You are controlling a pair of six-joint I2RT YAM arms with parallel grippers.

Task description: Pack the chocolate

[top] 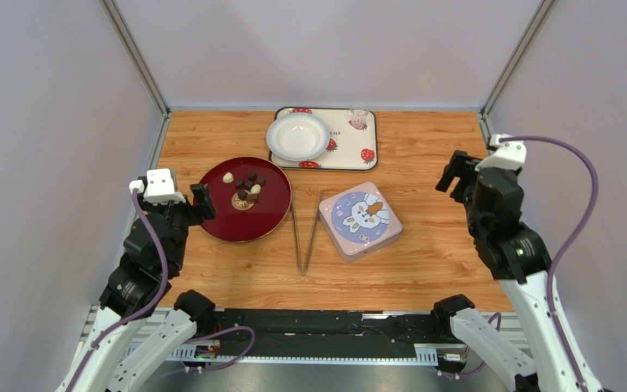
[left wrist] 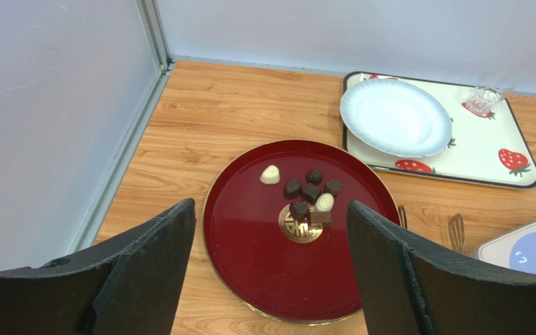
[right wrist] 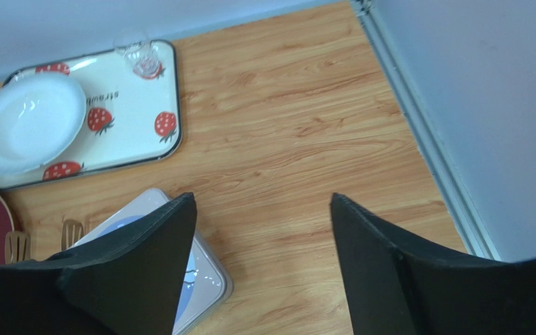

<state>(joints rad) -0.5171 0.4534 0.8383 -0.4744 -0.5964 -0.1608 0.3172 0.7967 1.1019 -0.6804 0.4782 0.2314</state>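
The chocolate (top: 247, 189) is a small cluster of dark brown and cream-white pieces near the middle of a round red plate (top: 243, 226). In the left wrist view the chocolate (left wrist: 310, 194) lies beyond the fingertips on the red plate (left wrist: 278, 279). My left gripper (top: 200, 202) hovers at the plate's left rim, open and holding nothing (left wrist: 271, 204). A square tin (top: 359, 220) with a bunny lid sits shut to the right of the plate. My right gripper (top: 453, 173) is raised well right of the tin, open and holding nothing (right wrist: 263, 197). The tin's corner (right wrist: 211, 283) shows beside its left finger.
Metal tongs (top: 304, 237) lie between plate and tin. At the back, a strawberry-print tray (top: 358, 153) carries a white bowl (top: 298, 135) and a small glass (top: 359, 117). Grey walls enclose the wooden table on the left, back and right.
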